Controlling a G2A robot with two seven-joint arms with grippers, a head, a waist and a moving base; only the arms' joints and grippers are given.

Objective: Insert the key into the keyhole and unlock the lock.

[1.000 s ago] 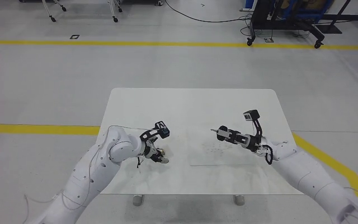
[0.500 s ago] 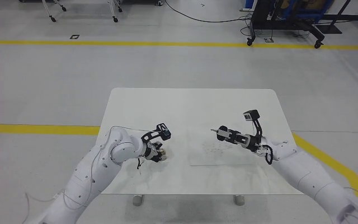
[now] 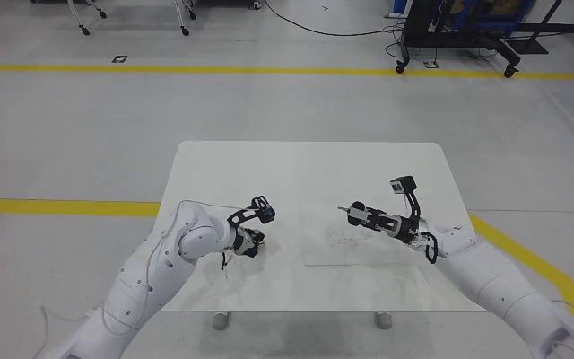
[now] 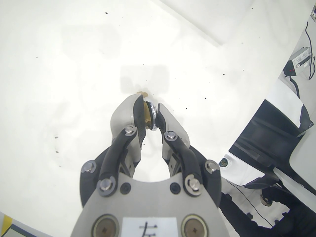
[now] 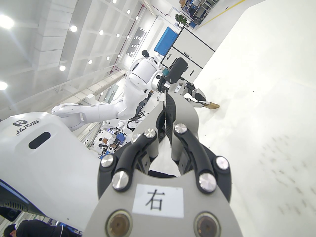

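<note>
My left gripper (image 4: pixel 148 101) is closing on the lock (image 4: pixel 150 114), a small brass cylinder with a chrome rim, on the white table (image 3: pixel 314 170). From above, this gripper (image 3: pixel 254 240) sits near the table's front left. In the right wrist view the lock's brass end (image 5: pixel 212 105) pokes out of the left gripper (image 5: pixel 201 98) farther off. My right gripper (image 3: pixel 352 213) hovers over the right half of the table, shut on the key (image 3: pixel 342 209), whose thin tip points toward the lock. Its pads (image 5: pixel 170 107) are pressed together. A wide gap separates key and lock.
A faint rectangular sheet (image 3: pixel 377 256) with scuff marks lies on the table between the arms. The table's front edge (image 3: pixel 305 310) runs closer to the left gripper than to the right. Dark specks dot the surface (image 4: pixel 206 97).
My left gripper has closed most of the way around the lock, barely shifting its place. The right arm has held still.
</note>
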